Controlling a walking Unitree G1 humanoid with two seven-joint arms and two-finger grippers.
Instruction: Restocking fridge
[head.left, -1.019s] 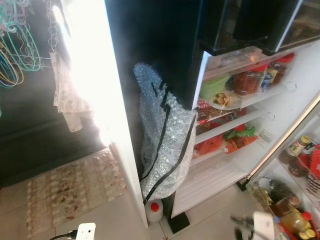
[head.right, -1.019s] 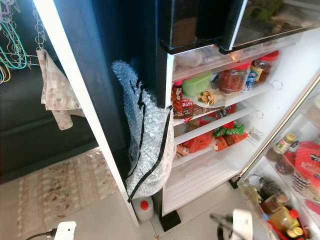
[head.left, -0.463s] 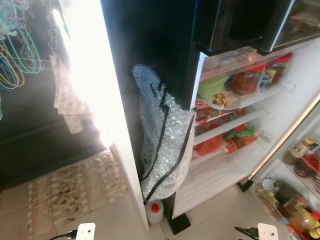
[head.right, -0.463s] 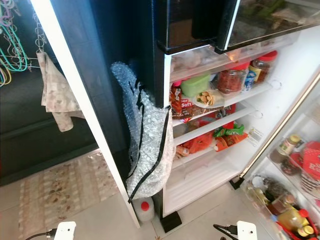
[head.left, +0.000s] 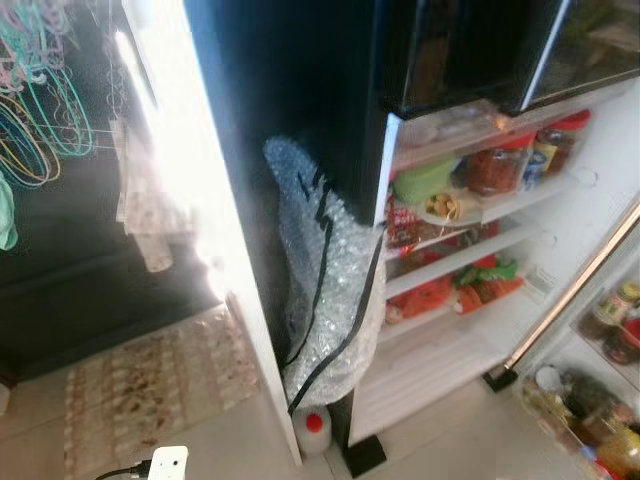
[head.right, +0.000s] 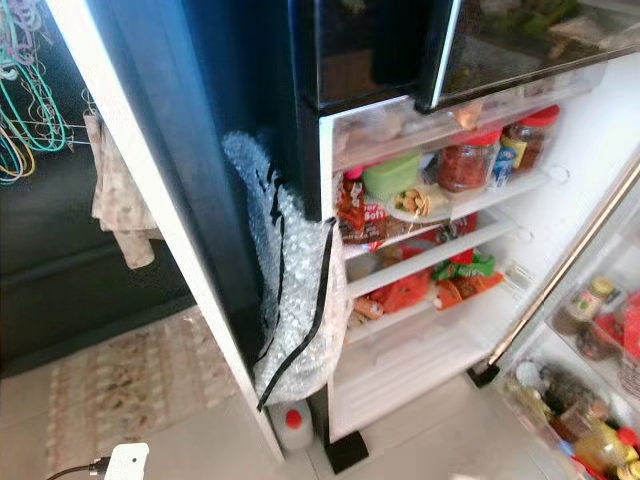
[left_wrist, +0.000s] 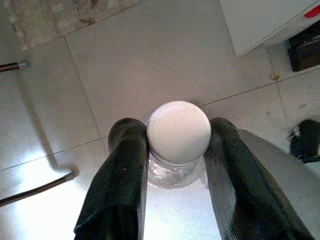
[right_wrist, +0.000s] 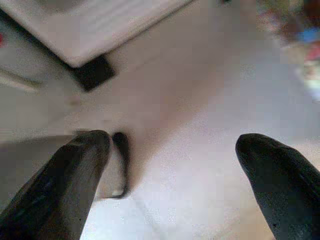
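My left gripper (left_wrist: 177, 137) is shut on a clear bottle with a round white cap (left_wrist: 178, 130), one black finger on each side of its neck, over the pale tiled floor. My right gripper (right_wrist: 175, 147) hangs open over the floor with nothing between its fingers; that view is blurred. The open fridge (head.left: 430, 365) stands ahead on the right. Its white shelves hold red-lidded jars (head.left: 492, 165), a green container (head.left: 425, 180) and red and green packets (head.left: 470, 290). The left arm's white wrist (head.left: 170, 462) shows at the bottom edge of the head view.
A bubble-wrap bag (head.left: 325, 290) hangs against the fridge's dark side, above a small white jug with a red cap (head.left: 312, 428). The open door's shelves (head.left: 600, 400) at the right hold bottles and jars. A patterned mat (head.left: 150, 385), hangers (head.left: 35, 110) and a cloth (head.left: 150, 200) lie left.
The head view has shifted and blurred as the camera moved. My right arm, seen a second ago at the lower right, has sunk below the picture's edge.
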